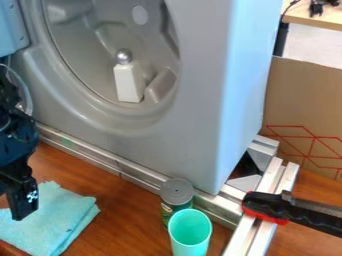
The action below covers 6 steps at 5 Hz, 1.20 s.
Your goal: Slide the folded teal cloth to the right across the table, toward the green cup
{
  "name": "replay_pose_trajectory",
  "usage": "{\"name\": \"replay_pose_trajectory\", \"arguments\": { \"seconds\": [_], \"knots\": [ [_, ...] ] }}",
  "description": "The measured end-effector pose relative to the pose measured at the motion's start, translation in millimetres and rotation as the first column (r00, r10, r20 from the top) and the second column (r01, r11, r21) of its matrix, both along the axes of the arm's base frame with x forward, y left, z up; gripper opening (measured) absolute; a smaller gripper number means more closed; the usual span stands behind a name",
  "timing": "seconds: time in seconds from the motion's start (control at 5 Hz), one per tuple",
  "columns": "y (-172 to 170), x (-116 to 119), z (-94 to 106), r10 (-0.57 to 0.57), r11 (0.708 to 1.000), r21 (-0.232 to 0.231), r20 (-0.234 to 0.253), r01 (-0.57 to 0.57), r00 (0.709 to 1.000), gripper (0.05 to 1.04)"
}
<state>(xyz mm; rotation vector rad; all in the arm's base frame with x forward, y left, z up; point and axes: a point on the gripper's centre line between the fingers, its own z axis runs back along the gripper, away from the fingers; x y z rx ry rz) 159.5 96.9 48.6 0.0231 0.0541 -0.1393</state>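
At the left edge hangs the black gripper, low over a folded teal cloth on the brown wooden surface; whether they touch I cannot tell. Inside the round hollow of a large grey appliance-like body stands a white block-shaped object, with a silver ball at its top. In front of the grey body, near the bottom centre, is a green can with a grey lid. A teal cup stands just in front of the can, its open top facing up.
A metal rail runs along the foot of the grey body. More metal bars stretch forward at the right, with a black and red clamp across them. Behind stand a cardboard panel and a light table.
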Motion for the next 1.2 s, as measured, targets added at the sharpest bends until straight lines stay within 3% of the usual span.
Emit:
{"name": "replay_pose_trajectory", "arguments": {
  "seconds": [0.2, 0.4, 0.6, 0.8, 1.2],
  "knots": [
    [-1, -1, -2.9, -0.002, 1.000, -0.005, -0.009, 0.002, 1.000, 1.001],
    [8, 8, -17.8, -0.035, 0.999, -0.004, -0.036, 0.035, 0.999, 1.001],
    [29, 16, -26.8, -0.050, 0.998, -0.026, -0.044, 0.048, 0.998, 1.001],
    [35, 21, -40.5, -0.100, 0.993, -0.066, -0.033, 0.097, 0.994, 1.001],
    [40, 25, -74.3, -0.124, 0.988, -0.090, -0.019, 0.122, 0.992, 1.001]
  ]
}}
